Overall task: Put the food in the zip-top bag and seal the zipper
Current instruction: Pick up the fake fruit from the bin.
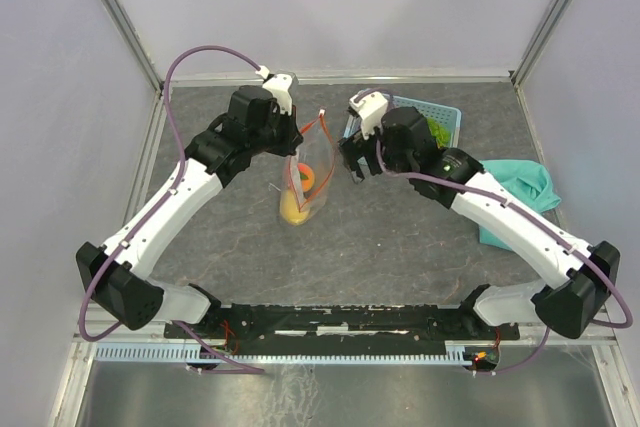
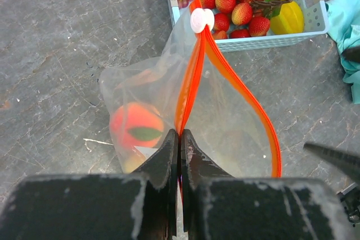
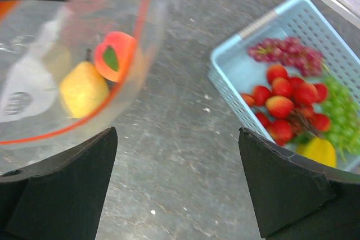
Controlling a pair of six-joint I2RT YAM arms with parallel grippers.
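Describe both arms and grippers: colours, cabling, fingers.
The left arm and right arm both have white link shells, black joint housings and black bases. A purple cable runs loosely along each arm from base to wrist. White brackets sit at the wrists. The left gripper and right gripper have matte black, wedge-shaped fingers, scuffed at the edges. No markings are readable.

Both arms reach inward. Left claw [image 2: 180,134] pinches shut on the zipper [image 2: 190,77]; right claw [image 3: 177,139], just beside it, gapes wide.
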